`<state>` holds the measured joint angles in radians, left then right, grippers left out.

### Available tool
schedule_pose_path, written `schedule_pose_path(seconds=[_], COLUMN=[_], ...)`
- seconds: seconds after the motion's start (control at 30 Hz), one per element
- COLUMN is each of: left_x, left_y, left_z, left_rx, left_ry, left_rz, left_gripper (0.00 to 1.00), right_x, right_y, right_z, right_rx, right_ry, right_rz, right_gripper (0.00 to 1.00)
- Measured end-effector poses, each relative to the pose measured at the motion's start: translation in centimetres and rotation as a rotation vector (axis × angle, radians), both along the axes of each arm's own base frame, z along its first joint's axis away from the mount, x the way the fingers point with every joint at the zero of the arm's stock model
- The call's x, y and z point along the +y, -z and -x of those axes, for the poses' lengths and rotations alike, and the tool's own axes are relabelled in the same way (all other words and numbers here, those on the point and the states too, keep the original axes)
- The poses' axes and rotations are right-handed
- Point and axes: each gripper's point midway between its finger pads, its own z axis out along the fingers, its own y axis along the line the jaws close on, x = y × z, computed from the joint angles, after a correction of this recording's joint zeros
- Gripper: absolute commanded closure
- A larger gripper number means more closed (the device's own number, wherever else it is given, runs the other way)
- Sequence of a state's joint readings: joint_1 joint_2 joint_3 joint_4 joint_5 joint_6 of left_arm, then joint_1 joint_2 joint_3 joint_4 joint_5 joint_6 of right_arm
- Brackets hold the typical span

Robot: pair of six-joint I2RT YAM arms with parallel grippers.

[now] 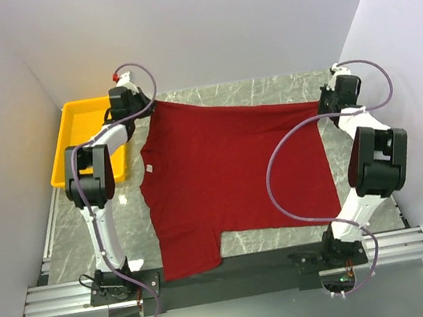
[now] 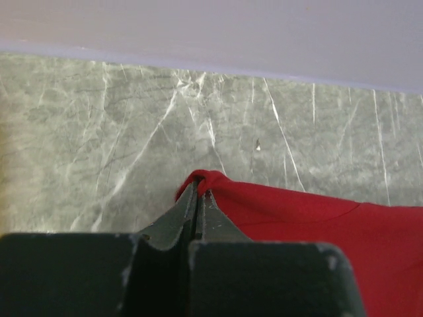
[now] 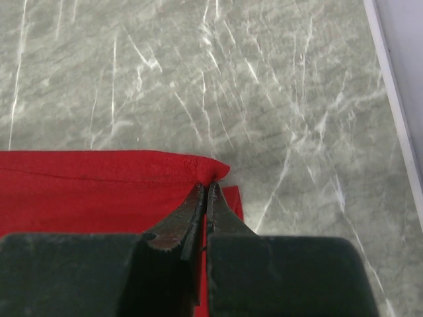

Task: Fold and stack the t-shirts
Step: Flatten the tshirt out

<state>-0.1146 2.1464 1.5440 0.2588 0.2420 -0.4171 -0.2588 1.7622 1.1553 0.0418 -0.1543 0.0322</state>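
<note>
1 yellow bin [image 1: 79, 126] at the table's [image 1: 265, 91] far-left corner: rectangular, smooth plastic, inside partly hidden by the left arm [image 1: 95, 176]. 1 dark red shirt [image 1: 222, 173] spread mostly flat on the grey veined marble-look top between the 2 arms: soft matte cloth, small white label [image 1: 150, 168] at the neck. Left gripper [image 2: 200, 193] pinched tight on the shirt's far-left corner, right gripper [image 3: 206, 188] on its far-right corner, cloth bunched at both tips.

We read no text, brand, number or sign anywhere. Small white neck label [image 1: 150, 167] on t-shirt [image 1: 229, 172], back from left gripper [image 1: 149, 109] toward arm bases, too small for us to read.
</note>
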Motion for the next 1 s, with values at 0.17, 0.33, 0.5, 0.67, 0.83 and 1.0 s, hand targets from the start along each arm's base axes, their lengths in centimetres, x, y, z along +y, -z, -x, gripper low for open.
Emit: schedule_pose_path(seconds=[0.17,0.33,0.5,0.67,0.83,1.0], left_x=[-0.3,-0.4,-0.4,-0.4,-0.6,-0.6], left_y=[0.9,1.8,2.5,2.5,2.6,2.6], left_z=[-2.0,-2.7,-2.6,-2.6,-2.5,-2.5], left_rx=[0.025,0.055,0.084,0.087,0.093,0.091], left_ry=[-0.012,-0.023,-0.030,-0.030,-0.028,-0.028], left_rz=[0.008,0.024,0.031,0.031,0.028,0.023], left_gripper=[0.99,0.99,0.99,0.99,0.99,0.99], right_x=[-0.1,-0.4,-0.4,-0.4,-0.6,0.0], right_y=[-0.8,-2.0,-1.6,-0.1,0.8,1.0], right_z=[-2.2,-4.5,-6.0,-6.2,-6.6,-6.8], right_rx=[-0.015,-0.037,0.023,0.096,0.137,0.130], right_ry=[0.000,-0.005,-0.080,-0.195,-0.291,-0.365], right_rz=[0.002,-0.002,0.031,0.115,0.192,0.216], right_gripper=[1.00,1.00,1.00,1.00,1.00,1.00])
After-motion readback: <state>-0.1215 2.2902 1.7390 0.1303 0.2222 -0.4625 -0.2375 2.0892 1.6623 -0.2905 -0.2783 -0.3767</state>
